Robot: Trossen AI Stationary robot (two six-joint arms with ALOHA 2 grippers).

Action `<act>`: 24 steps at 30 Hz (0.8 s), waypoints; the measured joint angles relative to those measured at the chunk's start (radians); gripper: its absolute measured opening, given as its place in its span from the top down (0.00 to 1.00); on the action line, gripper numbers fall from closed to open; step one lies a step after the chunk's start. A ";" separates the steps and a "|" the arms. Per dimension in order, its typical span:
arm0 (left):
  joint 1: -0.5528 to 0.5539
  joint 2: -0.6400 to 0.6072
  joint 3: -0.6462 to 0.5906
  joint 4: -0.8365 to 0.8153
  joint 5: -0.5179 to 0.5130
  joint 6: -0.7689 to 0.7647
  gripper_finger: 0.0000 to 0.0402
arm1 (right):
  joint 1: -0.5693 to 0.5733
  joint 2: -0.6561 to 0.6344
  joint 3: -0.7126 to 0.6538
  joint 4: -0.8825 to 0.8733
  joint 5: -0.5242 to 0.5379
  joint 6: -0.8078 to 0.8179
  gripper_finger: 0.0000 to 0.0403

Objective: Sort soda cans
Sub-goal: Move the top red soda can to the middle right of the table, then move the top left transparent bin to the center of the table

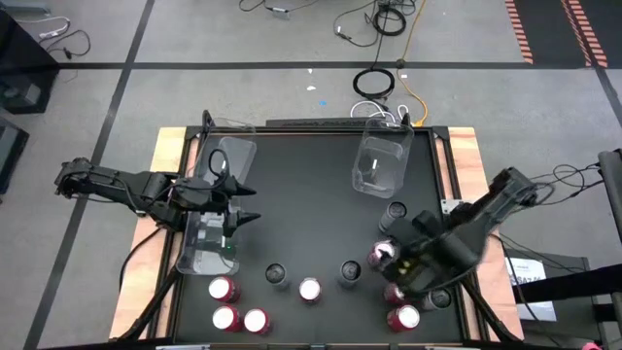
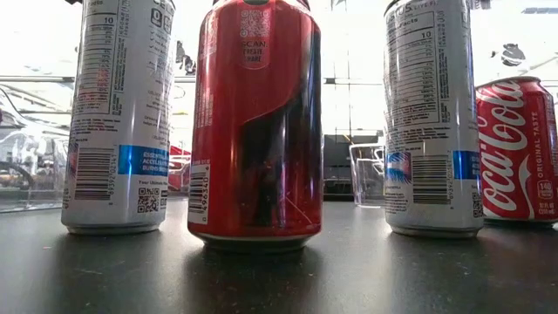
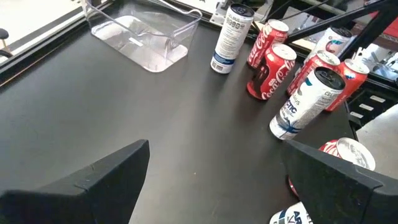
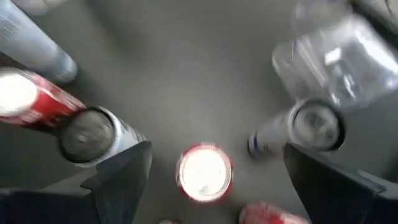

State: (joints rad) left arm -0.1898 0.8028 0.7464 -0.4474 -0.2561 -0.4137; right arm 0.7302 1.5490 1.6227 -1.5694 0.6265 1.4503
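About a dozen soda cans stand upright on the black table near its near edge. Red ones with silvery tops [image 1: 309, 289] are mixed with pale ones with dark tops [image 1: 350, 272]. My right gripper [image 1: 394, 261] is open and hovers over the right-hand cluster. In the right wrist view its fingers [image 4: 217, 151] stand on either side of a red can [image 4: 204, 173] seen from above, apart from it. My left gripper [image 1: 248, 204] is open above the left clear bin [image 1: 199, 248] and touches nothing. In the left wrist view it [image 3: 217, 146] faces the cans [image 3: 305, 99].
A second clear bin [image 1: 381, 160] sits at the far right of the table, with one dark-topped can [image 1: 396, 211] just in front of it. The low view shows cans close up [image 2: 255, 122]. Cans crowd the near right corner [image 1: 403, 316]. Wooden table edges and cables lie beyond.
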 joint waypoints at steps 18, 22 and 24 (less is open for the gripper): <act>0.000 0.024 0.000 0.062 -0.220 -0.293 0.07 | 0.133 -0.420 -0.413 0.017 0.270 0.187 0.11; 0.000 0.050 0.000 0.041 -0.318 -0.393 0.07 | 0.133 -0.423 -0.456 0.015 0.268 0.180 0.11; 0.000 0.065 0.000 0.038 -0.352 -0.445 0.07 | 0.133 -0.423 -0.471 0.018 0.266 0.157 0.11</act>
State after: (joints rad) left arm -0.1898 0.8677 0.7460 -0.4093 -0.6079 -0.8589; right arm 0.8631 1.1259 1.1520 -1.5511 0.8925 1.6071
